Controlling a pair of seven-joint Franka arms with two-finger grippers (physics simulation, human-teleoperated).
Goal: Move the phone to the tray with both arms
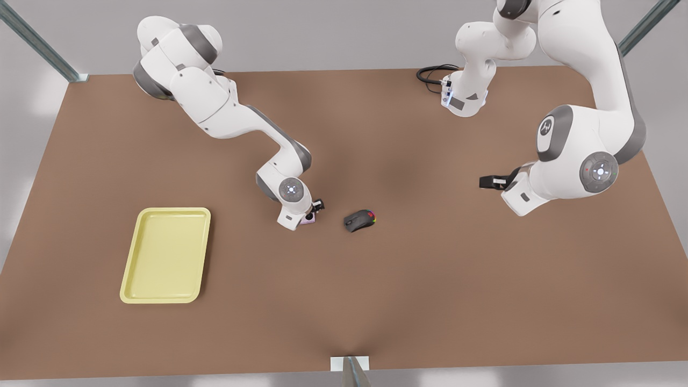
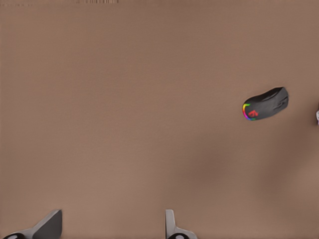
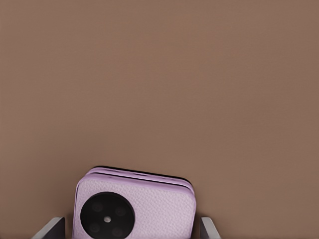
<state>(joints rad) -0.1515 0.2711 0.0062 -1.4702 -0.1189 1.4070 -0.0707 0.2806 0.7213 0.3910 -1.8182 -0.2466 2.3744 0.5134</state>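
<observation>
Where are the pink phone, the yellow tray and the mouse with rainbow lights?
phone (image 3: 149, 209), right wrist view, its pink face.
tray (image 1: 166, 252), front view, its bare floor.
mouse (image 1: 359, 220), front view, its dark back.

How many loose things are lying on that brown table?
3. A yellow tray lies toward the front view's left. A lilac phone sits near the middle, between the right gripper's open fingers. A dark mouse rests just beside it. Nothing else shows, though the arms could hide something.
</observation>
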